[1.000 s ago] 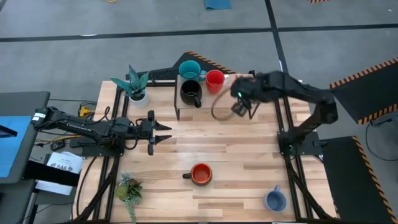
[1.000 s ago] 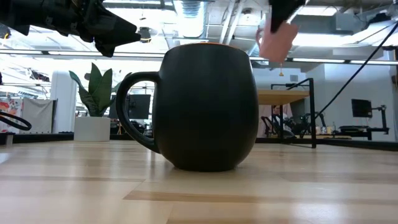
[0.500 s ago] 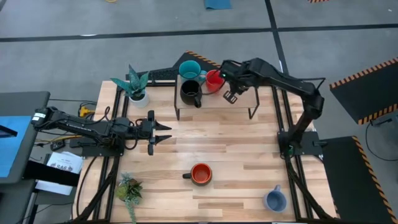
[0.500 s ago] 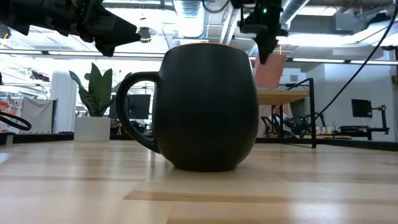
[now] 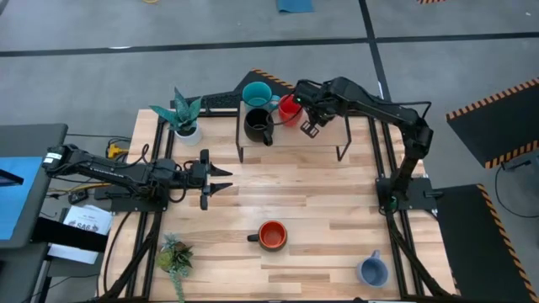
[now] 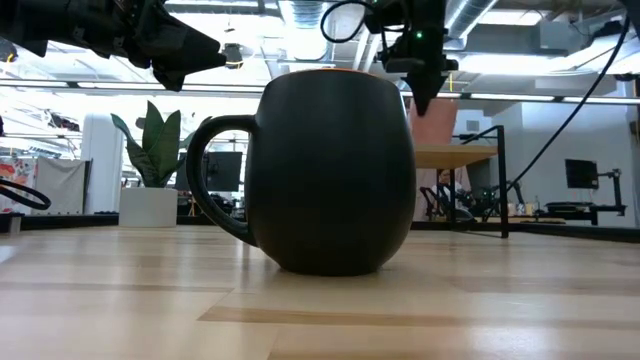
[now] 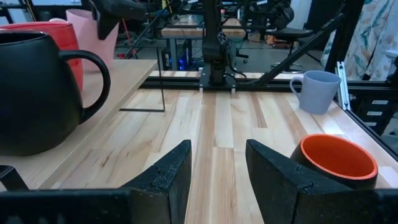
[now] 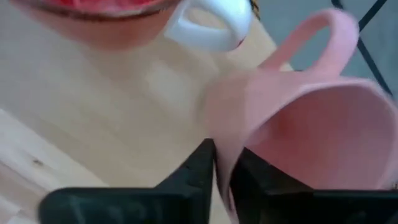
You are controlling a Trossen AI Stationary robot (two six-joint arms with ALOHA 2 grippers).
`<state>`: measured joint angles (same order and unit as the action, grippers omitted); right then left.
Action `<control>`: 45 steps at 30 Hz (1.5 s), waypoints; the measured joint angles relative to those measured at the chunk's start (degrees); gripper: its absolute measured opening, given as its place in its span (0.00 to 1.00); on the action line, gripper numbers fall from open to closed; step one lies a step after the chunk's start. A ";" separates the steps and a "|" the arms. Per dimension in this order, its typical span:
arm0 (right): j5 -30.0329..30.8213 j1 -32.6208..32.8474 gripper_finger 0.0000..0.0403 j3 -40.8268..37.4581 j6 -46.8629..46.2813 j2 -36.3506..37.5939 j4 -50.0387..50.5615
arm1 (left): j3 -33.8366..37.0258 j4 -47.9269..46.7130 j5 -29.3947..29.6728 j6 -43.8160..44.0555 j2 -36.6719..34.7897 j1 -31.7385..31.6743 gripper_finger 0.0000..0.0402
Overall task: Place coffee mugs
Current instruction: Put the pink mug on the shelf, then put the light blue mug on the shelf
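Right hand (image 8: 214, 163) clamped on pink mug's (image 8: 298, 124) rim, reached beside red mug (image 5: 289, 108); left hand (image 7: 216, 163) apart, idle.

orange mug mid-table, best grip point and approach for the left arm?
Grip the orange mug by its rim wall from straight above, one finger inside. It stands upright, mouth open upward, handle pointing toward the left gripper, so take the wall away from the handle.

A robotics lab or workshop is shown. A wooden bench (image 5: 320, 210) is mounted on a black metal frame over a grey concrete floor (image 5: 126, 76) marked with black-and-yellow hazard tape (image 5: 493, 101). Beyond the bench, exposed ceiling ducts (image 6: 300, 15), further worktables (image 6: 455, 155) and monitors (image 6: 580, 172) are seen.
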<state>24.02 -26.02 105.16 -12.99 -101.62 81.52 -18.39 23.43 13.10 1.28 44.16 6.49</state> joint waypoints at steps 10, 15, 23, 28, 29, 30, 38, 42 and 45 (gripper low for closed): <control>0.38 -0.37 0.37 0.02 1.02 0.04 -0.43 | 0.00 0.01 -0.01 0.02 0.00 0.00 0.34; 1.45 -0.37 0.38 2.51 2.95 0.03 1.57 | 0.00 0.01 -0.02 -0.03 0.00 0.01 0.34; 1.16 1.77 0.36 8.85 2.25 3.29 5.83 | 0.00 -0.24 -0.02 -0.02 0.00 0.01 0.34; -2.86 8.68 0.36 6.21 -1.45 10.22 6.18 | 0.00 -1.86 -0.02 0.28 -0.01 0.00 0.34; -2.88 10.76 0.36 4.92 -2.41 12.06 6.03 | 0.00 -2.15 -0.03 0.52 0.00 0.00 0.34; -2.87 13.14 0.36 3.43 -3.53 13.84 5.64 | 0.00 -2.26 -0.04 0.91 0.00 0.01 0.34; -3.43 35.41 0.36 -16.67 -16.61 28.14 -5.67 | 0.00 -2.17 -0.06 1.55 0.00 -0.01 0.34; -10.41 45.90 0.36 -25.95 -27.60 31.71 -10.47 | 0.00 -2.18 -0.09 2.49 0.00 0.01 0.34; -18.18 53.74 0.36 -30.86 -38.69 32.25 -14.18 | 0.00 -2.19 -0.09 2.47 0.00 -0.01 0.34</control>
<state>5.84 27.72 74.31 -51.69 -69.37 67.34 -18.39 21.23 13.02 3.75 44.16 6.48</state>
